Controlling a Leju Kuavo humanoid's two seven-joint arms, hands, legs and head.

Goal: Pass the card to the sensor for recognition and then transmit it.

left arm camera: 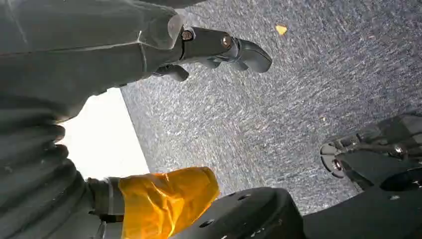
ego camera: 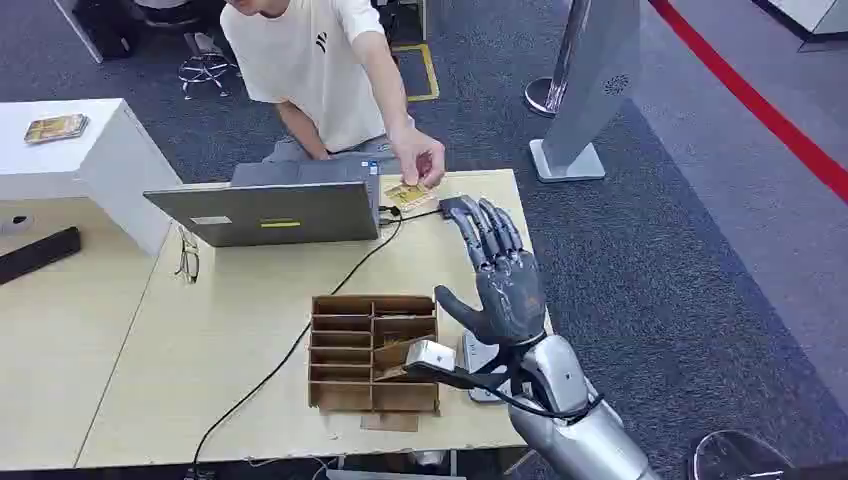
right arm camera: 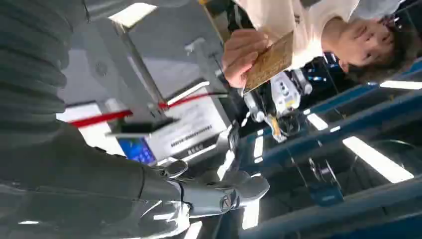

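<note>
- The small yellowish patterned card (ego camera: 405,193) is pinched in the person's hand (ego camera: 422,160) just above the middle of the head view, over the far edge of the pale wooden table (ego camera: 230,330); in the right wrist view the card (right arm camera: 268,61) is seen in the upper middle.
- The robot's grey right hand (ego camera: 497,270) is raised right of centre, palm toward the card, fingers stretched apart and nothing held; the card lies just beyond and left of its fingertips, not touching them.
- The left hand (left arm camera: 219,47) is seen in the left wrist view over dark carpet, its fingers spread and empty.
- A grey open laptop (ego camera: 270,208) stands left of the card.
- A brown cardboard compartment organiser (ego camera: 370,350) is placed at lower centre, left of the right wrist.
- A black cable (ego camera: 290,350) is run across the table.
</note>
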